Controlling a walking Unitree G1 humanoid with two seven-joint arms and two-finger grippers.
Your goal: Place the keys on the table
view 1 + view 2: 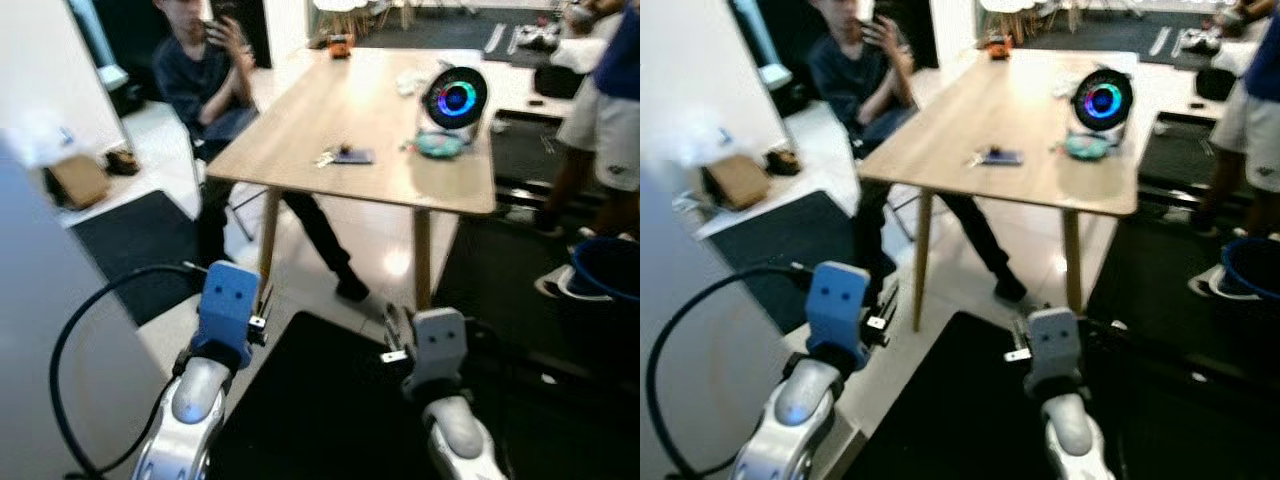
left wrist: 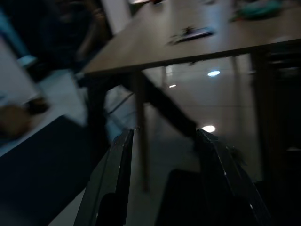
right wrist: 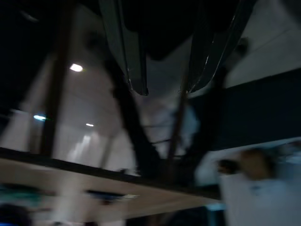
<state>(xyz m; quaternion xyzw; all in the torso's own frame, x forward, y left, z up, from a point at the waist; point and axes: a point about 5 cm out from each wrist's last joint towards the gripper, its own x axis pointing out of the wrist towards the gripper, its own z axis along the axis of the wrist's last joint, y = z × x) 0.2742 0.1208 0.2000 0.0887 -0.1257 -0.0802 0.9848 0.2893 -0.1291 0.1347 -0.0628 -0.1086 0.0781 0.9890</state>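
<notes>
A bunch of keys (image 1: 327,157) lies on the light wooden table (image 1: 300,130) ahead, touching a dark blue flat case (image 1: 355,156); the keys (image 2: 181,34) also appear in the left wrist view. Both arms are held low in front of me, well short of the table. My left gripper (image 2: 164,134) is open, with nothing between its black fingers (image 2: 117,179). My right gripper (image 3: 167,88) is open and empty too. From the head, the left gripper (image 1: 264,300) sits below the table's near left leg and the right gripper (image 1: 392,330) near its right leg.
A person (image 1: 205,70) sits at the table's left side with a phone. Another person (image 1: 610,120) stands at the right. A round device with a glowing ring (image 1: 455,98) and a teal object (image 1: 438,145) are on the table. A blue bucket (image 1: 605,270) and black mat (image 1: 330,400) are on the floor.
</notes>
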